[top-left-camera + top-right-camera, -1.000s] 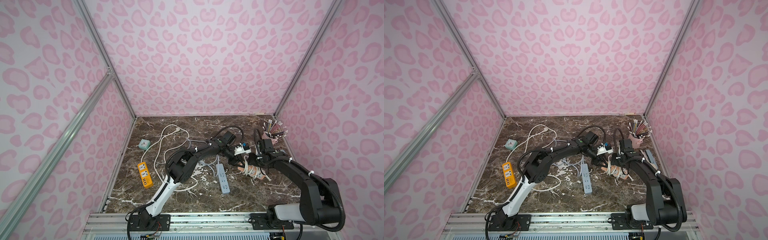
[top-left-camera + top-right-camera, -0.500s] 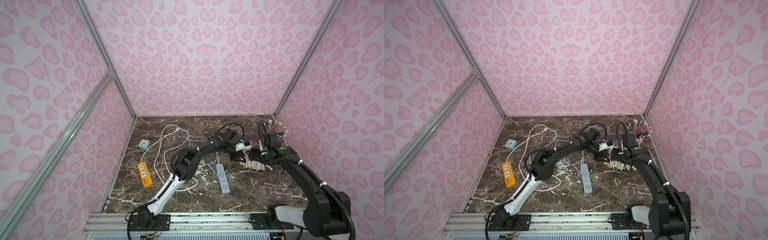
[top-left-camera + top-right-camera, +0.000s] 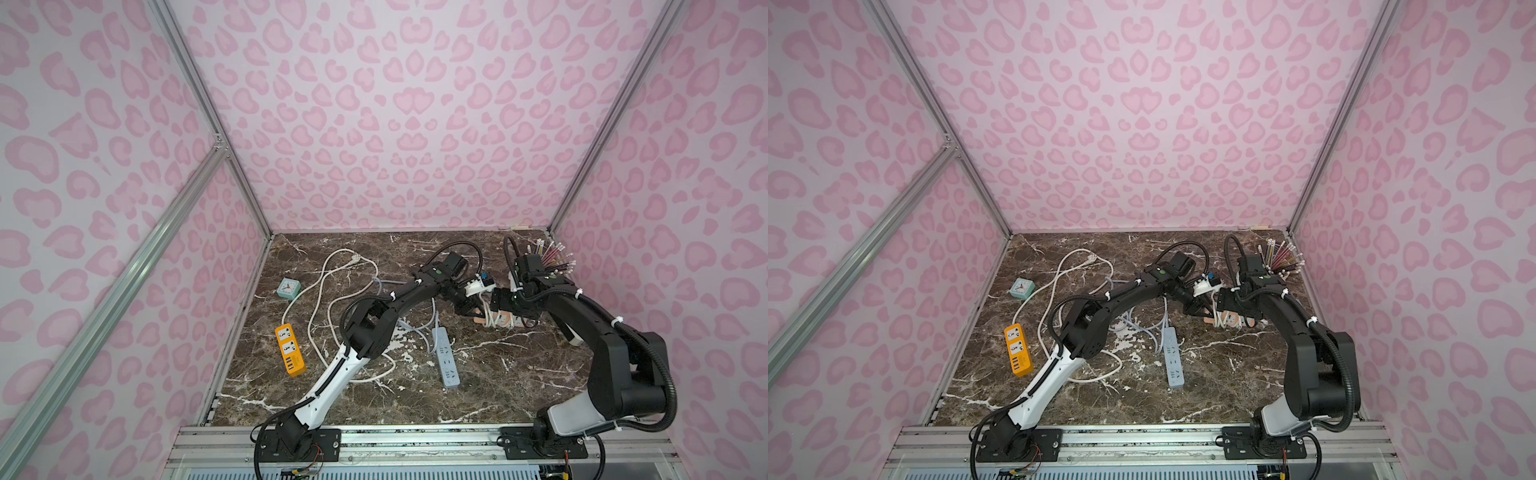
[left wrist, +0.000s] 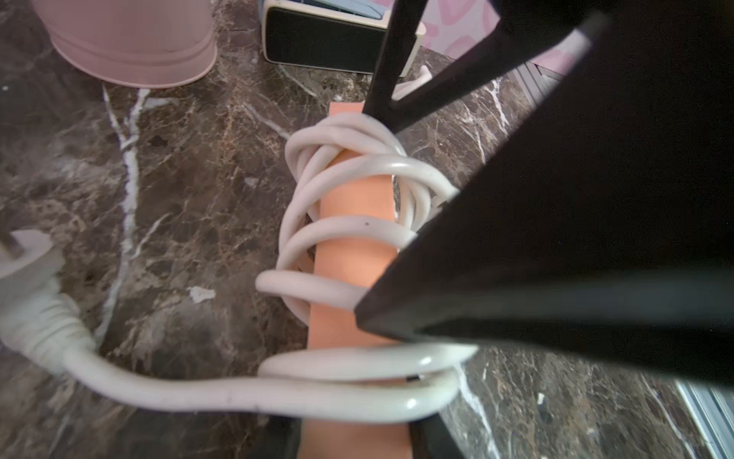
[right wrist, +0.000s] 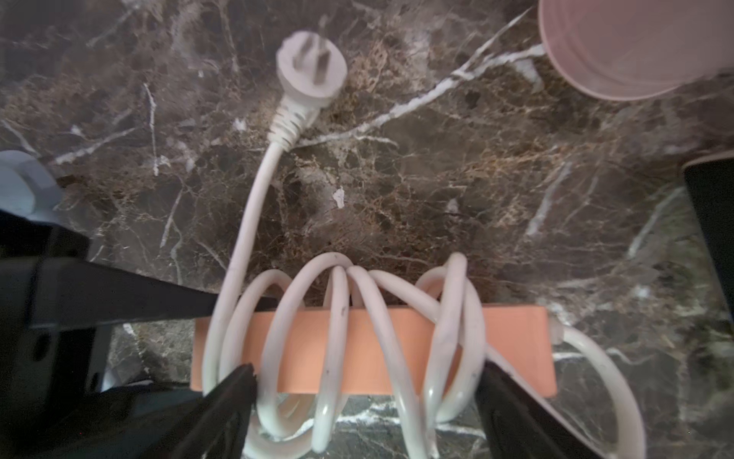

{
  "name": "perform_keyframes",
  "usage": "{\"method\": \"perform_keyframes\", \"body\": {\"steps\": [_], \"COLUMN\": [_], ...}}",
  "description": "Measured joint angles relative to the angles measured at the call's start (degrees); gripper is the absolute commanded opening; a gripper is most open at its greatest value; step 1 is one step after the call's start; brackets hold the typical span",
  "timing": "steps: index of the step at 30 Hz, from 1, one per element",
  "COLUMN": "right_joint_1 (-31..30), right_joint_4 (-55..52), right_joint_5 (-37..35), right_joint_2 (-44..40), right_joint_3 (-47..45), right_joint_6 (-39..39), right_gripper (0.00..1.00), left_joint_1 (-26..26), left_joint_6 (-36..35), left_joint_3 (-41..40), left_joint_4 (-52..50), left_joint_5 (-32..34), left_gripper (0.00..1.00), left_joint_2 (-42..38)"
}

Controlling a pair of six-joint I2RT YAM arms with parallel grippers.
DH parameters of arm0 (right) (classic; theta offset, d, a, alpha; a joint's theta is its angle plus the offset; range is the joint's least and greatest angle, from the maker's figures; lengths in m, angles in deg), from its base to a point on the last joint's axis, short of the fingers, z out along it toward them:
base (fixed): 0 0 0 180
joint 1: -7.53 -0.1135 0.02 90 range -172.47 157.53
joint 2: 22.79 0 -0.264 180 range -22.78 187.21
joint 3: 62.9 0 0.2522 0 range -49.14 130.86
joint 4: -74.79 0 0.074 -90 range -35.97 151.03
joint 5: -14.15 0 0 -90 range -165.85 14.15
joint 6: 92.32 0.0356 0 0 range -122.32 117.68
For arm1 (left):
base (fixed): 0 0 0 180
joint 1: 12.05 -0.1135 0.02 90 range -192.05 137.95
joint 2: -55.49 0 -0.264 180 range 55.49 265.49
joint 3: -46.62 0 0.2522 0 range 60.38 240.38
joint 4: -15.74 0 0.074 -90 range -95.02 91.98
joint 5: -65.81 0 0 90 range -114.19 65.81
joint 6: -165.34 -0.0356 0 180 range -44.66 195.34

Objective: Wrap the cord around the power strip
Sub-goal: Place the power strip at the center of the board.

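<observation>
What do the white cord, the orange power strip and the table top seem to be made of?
White cord: probably soft plastic, glossy; it shows highlights and bends in loops.
Orange power strip: probably hard plastic, matte; flat, even colour.
Table top: looks like brown marble with white veins, perhaps only a print.

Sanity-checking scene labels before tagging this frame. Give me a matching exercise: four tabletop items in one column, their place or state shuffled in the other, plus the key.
Things:
1. peach power strip
2. blue power strip
3. yellow power strip
4. teal clock

Places or states:
A. near the left wall, the closer to the front of the two things there
B. white cord coiled around it
C. near the left wall, further back
D. mid-table, nothing wound on it

Pairs: 1-B; 2-D; 3-A; 4-C
</observation>
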Motion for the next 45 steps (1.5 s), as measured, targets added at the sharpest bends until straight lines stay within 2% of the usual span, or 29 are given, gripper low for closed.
{"method": "perform_keyframes", "body": {"steps": [1, 8, 9, 10, 11, 13, 18, 26, 37, 41, 45], "right_joint_1": [0.04, 0.13, 0.17, 0.17, 0.28, 0.44, 0.76, -1.36, -5.05, -10.43, -17.99], "right_joint_4": [0.35, 7.52, 8.13, 8.55, 8.68, 8.96, 5.75, 3.85, 0.22, -0.85, -0.76], "right_joint_5": [0.00, -1.20, -1.07, -1.05, -1.03, -1.01, -1.01, -1.46, -5.99, -8.22, -10.34], "right_joint_2": [0.63, 0.74, 0.20, -0.24, -0.66, -0.79, 0.74, 2.64, -0.35, -1.25, -3.54], "right_joint_3": [-0.04, -3.08, -3.63, -3.96, -3.96, -3.56, 0.81, 4.44, 8.20, 9.70, 8.48], "right_joint_6": [-0.28, -0.68, -0.35, -0.13, 0.09, 0.94, 1.79, 2.21, 2.23, 3.58, 6.93], "right_gripper": [0.90, 0.88, 0.88, 0.89, 0.89, 0.89, 0.89, 0.89, 0.89, 0.88, 0.83], "left_joint_1": [0.00, 0.09, 0.11, 0.09, -0.02, -0.31, -1.68, -2.97, -3.32, -3.87, -7.21], "left_joint_6": [0.90, 6.14, 6.10, 6.08, 6.08, 5.20, 3.50, 3.41, 4.07, 6.51, 12.04], "left_joint_3": [0.02, -0.11, -0.31, -0.61, -1.01, -2.43, -5.79, -10.56, -13.92, -21.55, -38.21], "left_joint_4": [0.11, 1.20, 1.25, 1.42, 1.70, 1.97, 1.31, 2.03, 4.50, 7.76, 16.00], "left_joint_5": [0.09, 1.46, 1.84, 2.34, 3.15, 6.75, 10.05, 10.86, 11.17, 13.33, 18.75], "left_gripper": [0.22, 0.34, 0.35, 0.41, 0.43, 0.46, 0.53, 0.56, 0.56, 0.56, 0.55], "left_joint_2": [0.00, -0.83, -1.09, -1.40, -1.75, -3.06, -7.06, -11.91, -16.15, -22.32, -36.54]}}
